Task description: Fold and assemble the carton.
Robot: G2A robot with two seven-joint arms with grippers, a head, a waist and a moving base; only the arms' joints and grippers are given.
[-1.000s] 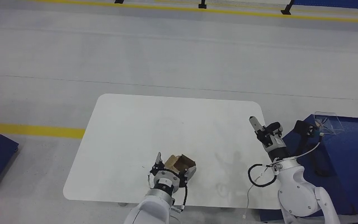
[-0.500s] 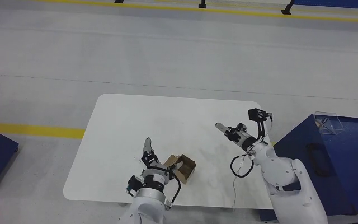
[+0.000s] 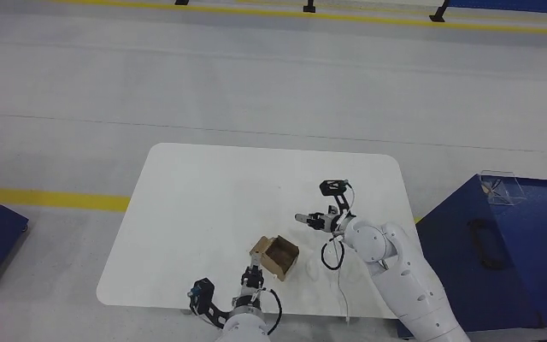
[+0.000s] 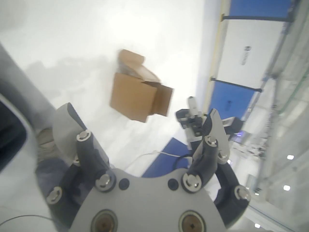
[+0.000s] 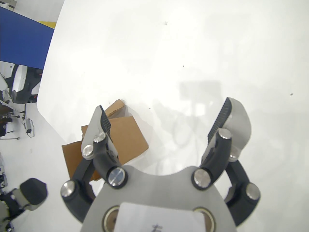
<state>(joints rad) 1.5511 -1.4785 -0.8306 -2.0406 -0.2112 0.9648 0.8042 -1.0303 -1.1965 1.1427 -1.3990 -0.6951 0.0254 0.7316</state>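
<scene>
The carton lies between the spread left tool, close at lower left, and the spread right tool, upper right.

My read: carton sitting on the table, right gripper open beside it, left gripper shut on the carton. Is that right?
Not quite. The left gripper is open, not shut on the carton: the left wrist view shows its fingers spread, the carton lying beyond them. The carton does sit on the table, right gripper open beside it.
</scene>
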